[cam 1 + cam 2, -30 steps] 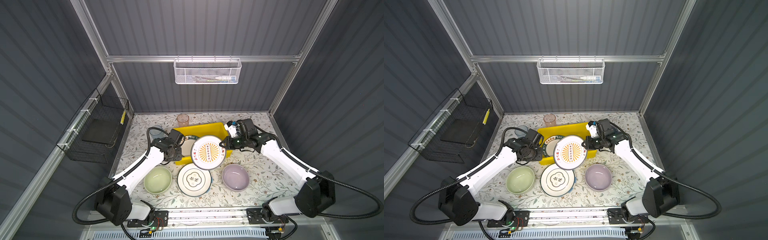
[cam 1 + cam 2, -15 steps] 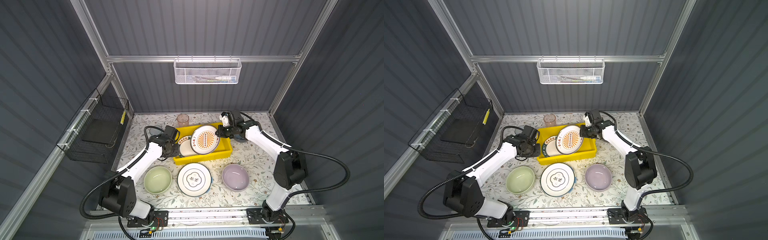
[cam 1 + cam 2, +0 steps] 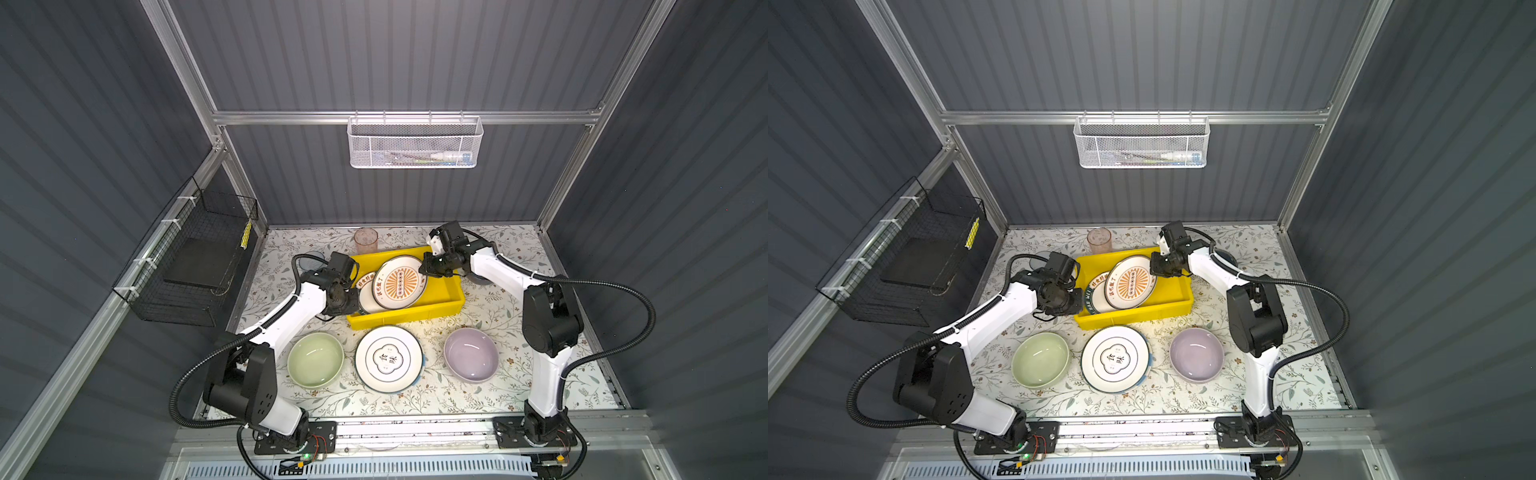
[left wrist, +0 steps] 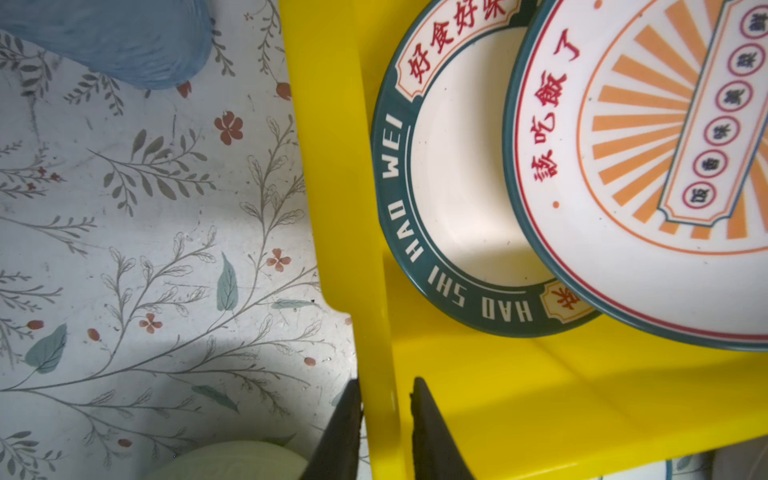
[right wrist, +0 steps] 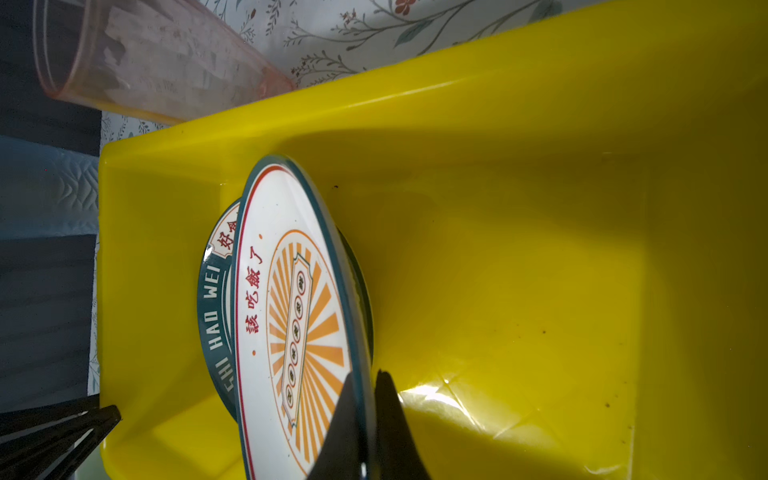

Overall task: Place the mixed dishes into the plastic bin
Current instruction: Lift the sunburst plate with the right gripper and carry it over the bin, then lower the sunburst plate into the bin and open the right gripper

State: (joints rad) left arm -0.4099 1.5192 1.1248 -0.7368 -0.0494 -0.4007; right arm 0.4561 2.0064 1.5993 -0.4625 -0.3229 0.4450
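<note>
**Sunburst plate tilted over the bin, rim in my right tool**

The sunburst plate (image 3: 400, 282) hangs tilted inside the yellow bin (image 3: 405, 320). Its rim is clenched edge-on between the jaws of my right tool (image 5: 363, 378). The plate's end away from that tool overlaps the lettered plate (image 4: 449, 166), which lies on the bin floor. I cannot tell whether the two plates touch.

My left tool (image 4: 386, 380) sits astride the bin's side wall, one jaw outside and one inside, both close to it. I cannot tell whether they pinch it.

I judge the release to be the risky part. My right tool has only a narrow bite on a glazed rim, so the plate may swivel in it. If I let go at this tilt, the plate could drop onto the lettered one and chip it, or slide and end up propped on the wall. If my left tool has no hold, a push from the plate could skid the bin along the worktop (image 3: 492, 309) into the pink tumbler (image 3: 365, 240) just beyond it.

Nearer to me than both tools, the green bowl (image 3: 316, 359), white plate (image 3: 388, 358) and lilac bowl (image 3: 471, 359) wait outside the bin.
</note>
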